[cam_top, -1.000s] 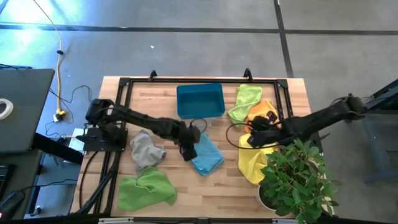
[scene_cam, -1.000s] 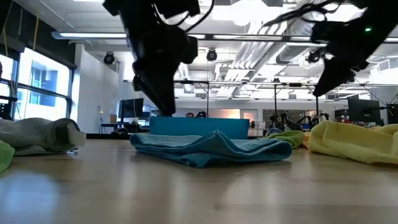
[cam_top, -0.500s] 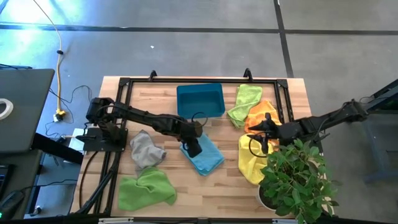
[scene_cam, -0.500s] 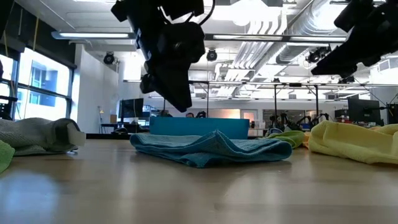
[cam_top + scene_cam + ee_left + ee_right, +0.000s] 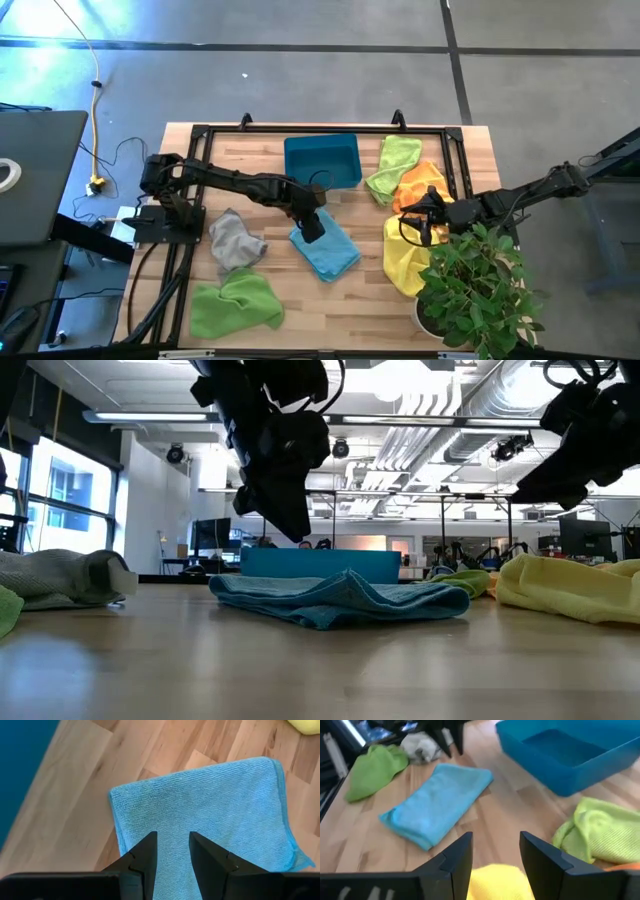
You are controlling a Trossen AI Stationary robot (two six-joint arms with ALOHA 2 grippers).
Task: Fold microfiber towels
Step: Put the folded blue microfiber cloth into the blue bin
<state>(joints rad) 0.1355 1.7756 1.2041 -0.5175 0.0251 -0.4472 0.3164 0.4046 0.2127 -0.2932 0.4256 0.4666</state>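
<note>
A folded light blue towel (image 5: 326,248) lies flat on the wooden table (image 5: 300,290), near its middle. My left gripper (image 5: 314,231) hovers open just above the towel's far left corner (image 5: 117,795), clear of it in the low view (image 5: 293,528), with nothing between its fingers (image 5: 172,836). My right gripper (image 5: 417,226) stands open above the yellow towel (image 5: 404,260), also with nothing between its fingers (image 5: 495,837). An orange towel (image 5: 420,180) and a lime green towel (image 5: 393,163) lie bunched at the far right. A crumpled grey towel (image 5: 235,241) and another lime green one (image 5: 236,305) lie at the near left.
A teal plastic bin (image 5: 322,162) stands at the far middle, just beyond the blue towel. A potted plant (image 5: 478,290) fills the near right corner, next to the yellow towel. A black frame (image 5: 200,135) runs along the table's far and left edges.
My left gripper has moved a little toward the far edge, from the blue towel's left side to its far left corner, staying above it. My right arm has moved a little toward the near edge, and its gripper has tipped from pointing down to nearer level.
</note>
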